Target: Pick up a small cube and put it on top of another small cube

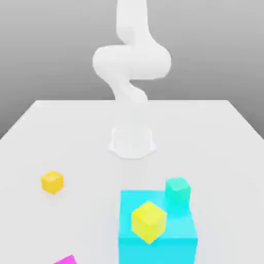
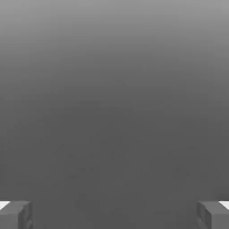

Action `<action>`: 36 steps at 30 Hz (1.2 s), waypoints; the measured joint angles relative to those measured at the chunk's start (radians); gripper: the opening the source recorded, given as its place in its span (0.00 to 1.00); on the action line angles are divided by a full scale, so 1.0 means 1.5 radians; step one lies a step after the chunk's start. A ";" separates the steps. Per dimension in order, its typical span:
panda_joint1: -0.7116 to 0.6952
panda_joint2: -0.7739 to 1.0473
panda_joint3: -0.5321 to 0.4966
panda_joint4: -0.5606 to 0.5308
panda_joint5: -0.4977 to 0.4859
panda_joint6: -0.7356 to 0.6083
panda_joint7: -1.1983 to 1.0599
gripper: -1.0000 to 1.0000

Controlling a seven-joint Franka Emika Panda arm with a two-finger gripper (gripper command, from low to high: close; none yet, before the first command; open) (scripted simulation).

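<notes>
Nearest the camera in the exterior view, a magenta block (image 1: 66, 260) pokes up at the bottom edge, toward the exterior view's left; only its top part is in frame, so perhaps a cube, hard to say. To the exterior view's right of it sits a big cyan block (image 1: 157, 251), cut by the same edge. Over its top face, a yellow cube (image 1: 149, 222), one corner toward the camera. Farther back, at the block's rear corner on the exterior view's right, a small teal cube (image 1: 178, 191), apart from the yellow one. Well off to the exterior view's left, an orange cube (image 1: 52, 182) alone on the pale table (image 1: 93, 134). Beyond, the white arm (image 1: 132, 62) rises from its base (image 1: 132, 143) and runs out of the top of the frame. Hand view: gripper (image 2: 114, 215) open, fingers wide apart, nothing between them, plain grey behind.
</notes>
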 joint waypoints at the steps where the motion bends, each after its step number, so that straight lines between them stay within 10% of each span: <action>1: -0.006 0.026 0.001 0.002 0.002 0.007 0.015 0.50; 34: -0.109 0.826 -0.036 0.081 0.035 0.252 0.439 0.50; 35: -0.110 0.842 -0.034 0.084 0.036 0.264 0.439 0.00; 36: -0.110 0.842 -0.034 0.084 0.036 0.264 0.439 0.00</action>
